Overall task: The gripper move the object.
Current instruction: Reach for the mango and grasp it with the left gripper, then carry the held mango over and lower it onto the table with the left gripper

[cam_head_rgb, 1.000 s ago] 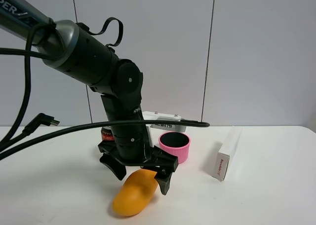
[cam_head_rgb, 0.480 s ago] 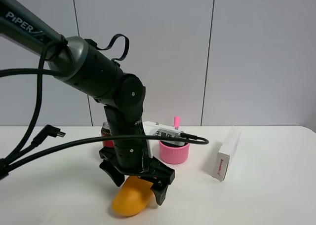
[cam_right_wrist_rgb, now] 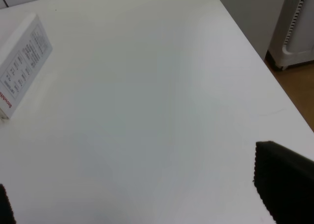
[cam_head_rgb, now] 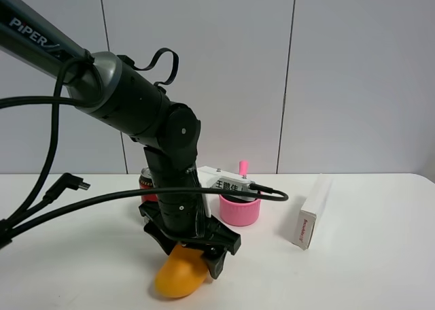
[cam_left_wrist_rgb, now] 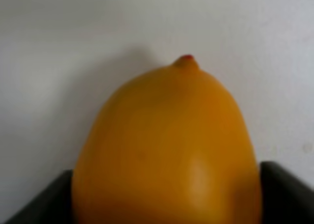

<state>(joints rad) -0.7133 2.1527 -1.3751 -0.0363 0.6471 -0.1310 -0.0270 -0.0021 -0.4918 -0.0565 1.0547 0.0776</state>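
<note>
The mango is lying on the white table at the lower centre of the high view, its rounded end pointing toward the lower left of the frame. In the left wrist view I am seeing the mango filling most of the picture, its small reddish tip pointing up. The left gripper is sitting down over the mango's upper end, and its jaws are clamping on the fruit: the dark fingers are pressing against the mango's sides at the lower corners of that view. The thick black arm is rising from the gripper toward the upper left of the high view, with a black cable looping across in front of it.

Just right of the gripper a pink cup is standing, and a red can is peeking out behind the arm. A white box is lying well to the right of the cup.

The right gripper is hovering over the white table with its jaws spread wide apart, and the white box is showing at the upper left of that view
</note>
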